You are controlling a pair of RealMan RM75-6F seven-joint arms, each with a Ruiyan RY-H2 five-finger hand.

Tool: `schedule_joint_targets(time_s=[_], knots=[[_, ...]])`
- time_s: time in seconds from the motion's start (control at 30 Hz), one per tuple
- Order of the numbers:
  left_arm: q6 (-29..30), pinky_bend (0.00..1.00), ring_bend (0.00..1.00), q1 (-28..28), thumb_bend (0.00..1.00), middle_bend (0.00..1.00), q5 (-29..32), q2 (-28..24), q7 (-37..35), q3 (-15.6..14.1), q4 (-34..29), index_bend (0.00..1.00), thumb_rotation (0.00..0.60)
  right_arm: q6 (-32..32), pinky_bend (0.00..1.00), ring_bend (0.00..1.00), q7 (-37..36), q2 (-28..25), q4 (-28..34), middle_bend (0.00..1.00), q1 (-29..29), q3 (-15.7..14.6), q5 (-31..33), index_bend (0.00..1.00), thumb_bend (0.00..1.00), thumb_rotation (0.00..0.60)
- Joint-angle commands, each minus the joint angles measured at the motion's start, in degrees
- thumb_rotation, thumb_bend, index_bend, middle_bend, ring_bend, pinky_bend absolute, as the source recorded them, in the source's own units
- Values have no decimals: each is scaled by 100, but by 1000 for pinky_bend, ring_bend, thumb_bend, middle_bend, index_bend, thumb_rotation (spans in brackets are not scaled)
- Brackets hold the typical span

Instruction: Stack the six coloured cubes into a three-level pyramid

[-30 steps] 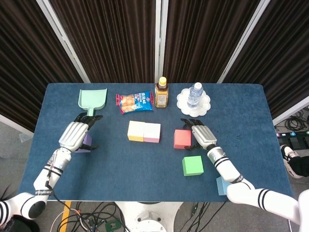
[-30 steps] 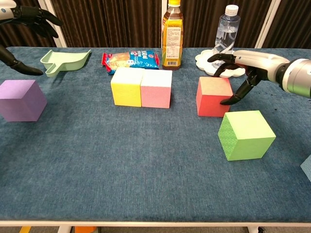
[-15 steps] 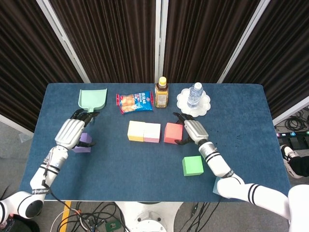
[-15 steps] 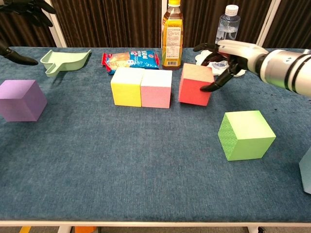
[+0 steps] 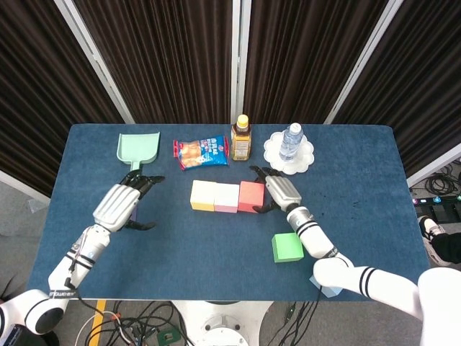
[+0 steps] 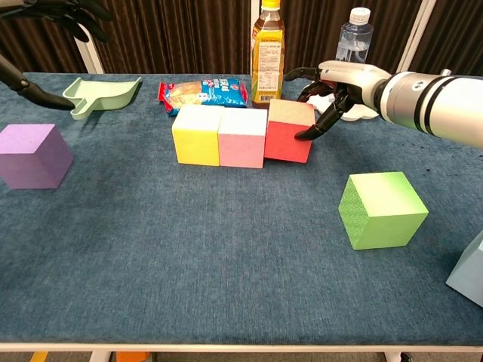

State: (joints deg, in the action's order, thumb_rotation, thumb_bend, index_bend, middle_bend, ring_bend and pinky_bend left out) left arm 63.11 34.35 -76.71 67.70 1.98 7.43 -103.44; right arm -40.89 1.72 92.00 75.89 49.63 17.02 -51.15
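Right hand (image 6: 339, 83) fingers (image 6: 317, 128) spread, gripping red cube (image 6: 288, 134). Looks light, stiff, foam-like; best pinched across opposite flat faces. Left hand (image 5: 119, 205) open.

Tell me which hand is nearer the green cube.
Right. The right hand is beside the red cube, just up-table from the green cube; the left hand hovers over the purple cube, far across the table.

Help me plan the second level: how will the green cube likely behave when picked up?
The green cube has flat faces, so it should sit steady, not roll. It looks like foam: probably light, slightly squashy. Its matte surface likely grips well.
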Motion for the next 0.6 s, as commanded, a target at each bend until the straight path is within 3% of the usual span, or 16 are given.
schedule_joint_targets(time_s=[0.03, 0.6], knots=[[-14, 90, 193, -3, 81, 182, 22, 4, 14, 2, -3, 142, 600, 40, 0, 1, 25, 48, -54, 354, 39, -22, 57, 0, 190, 600], [-52, 90, 193, -79, 80, 182, -20, -12, -160, -4, 59, 142, 600, -161, 0, 1, 161, 163, -88, 343, 67, -128, -34, 0, 190, 600]])
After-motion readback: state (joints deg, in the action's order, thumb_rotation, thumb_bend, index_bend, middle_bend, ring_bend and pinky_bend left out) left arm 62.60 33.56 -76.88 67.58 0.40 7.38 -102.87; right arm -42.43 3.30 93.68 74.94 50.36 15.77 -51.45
